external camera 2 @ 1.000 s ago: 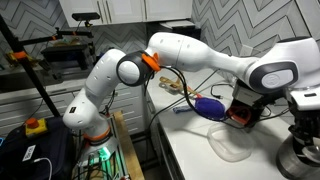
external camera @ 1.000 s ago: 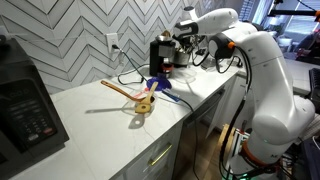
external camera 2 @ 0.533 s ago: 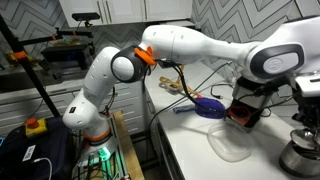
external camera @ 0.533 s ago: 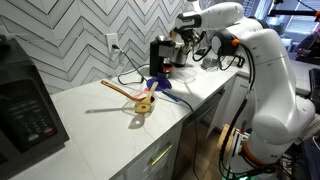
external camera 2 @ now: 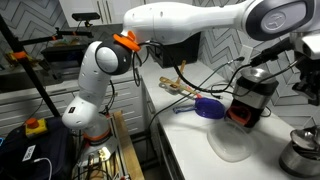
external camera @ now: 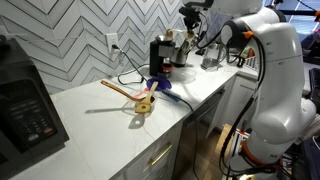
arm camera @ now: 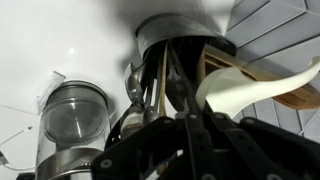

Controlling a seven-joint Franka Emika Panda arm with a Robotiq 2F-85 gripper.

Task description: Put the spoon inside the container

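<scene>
The metal container (arm camera: pixel 160 30) stands at the back of the counter, full of utensils. Among them are a metal spoon (arm camera: pixel 133 85), a white spatula (arm camera: pixel 240 85) and wooden handles. In an exterior view the container (external camera: pixel 182 60) is beside the black coffee maker (external camera: pixel 160 55). My gripper (arm camera: pixel 190 108) hangs straight above the container. Its dark fingers are drawn together, most likely on a thin utensil. In an exterior view the gripper (external camera: pixel 190 12) is above the container. Wooden spoons (external camera: pixel 135 95) lie on the counter, far from the gripper.
A steel kettle with a glass lid (arm camera: pixel 75 115) stands next to the container. A blue dish (external camera 2: pixel 208 107) and a clear lid (external camera 2: pixel 232 145) lie on the counter by the black appliance (external camera 2: pixel 250 95). A microwave (external camera: pixel 25 95) stands at the other end.
The arm has risen, lifting my gripper higher above the container. The things on the counter have not moved.
</scene>
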